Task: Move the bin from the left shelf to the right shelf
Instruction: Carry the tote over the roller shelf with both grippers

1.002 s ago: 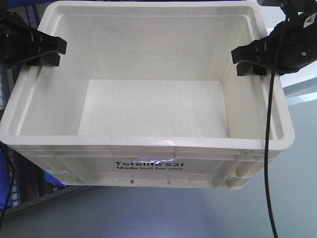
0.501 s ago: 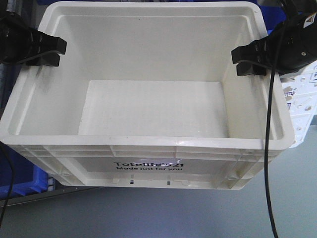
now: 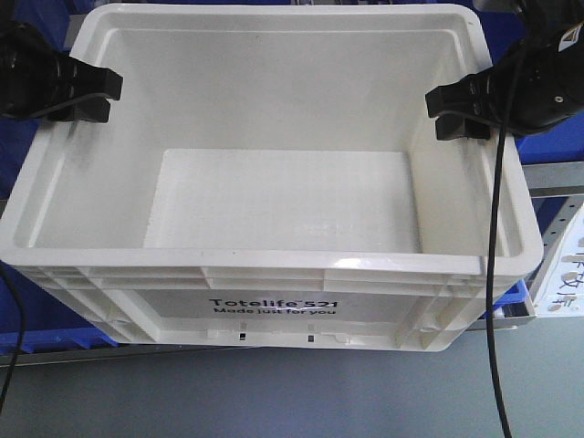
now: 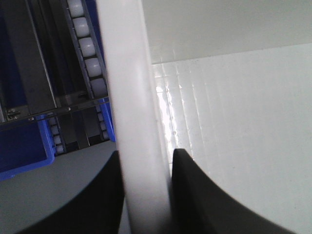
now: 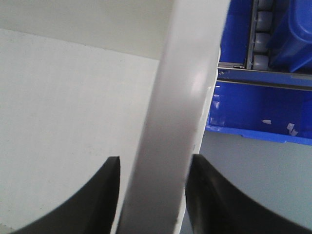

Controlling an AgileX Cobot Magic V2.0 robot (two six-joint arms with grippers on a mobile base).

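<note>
The bin [image 3: 274,260], a large white tote with black "Totelife 521" print on its front, fills the front view and hangs off the floor, empty. My left gripper [image 3: 87,96] is shut on its left side rim, one finger inside the wall and one outside. My right gripper [image 3: 461,109] clamps the right side rim the same way. In the left wrist view the white rim [image 4: 129,87] runs between the left gripper's [image 4: 146,153] black fingers. The right wrist view shows the rim [image 5: 190,73] pinched by the right gripper [image 5: 156,158].
Blue plastic bins [image 3: 543,137] sit on shelving behind the tote, with another [image 3: 36,315] low on the left. A roller track [image 4: 85,44] and a blue bin [image 5: 258,112] lie close outside the tote's walls. Grey floor [image 3: 274,392] is below. A white perforated panel [image 3: 566,265] stands at the right.
The tote and both grippers keep their places in the view. The background has slid past: grey floor on the right gave way to a white panel, then to blue bins and shelf rails.
</note>
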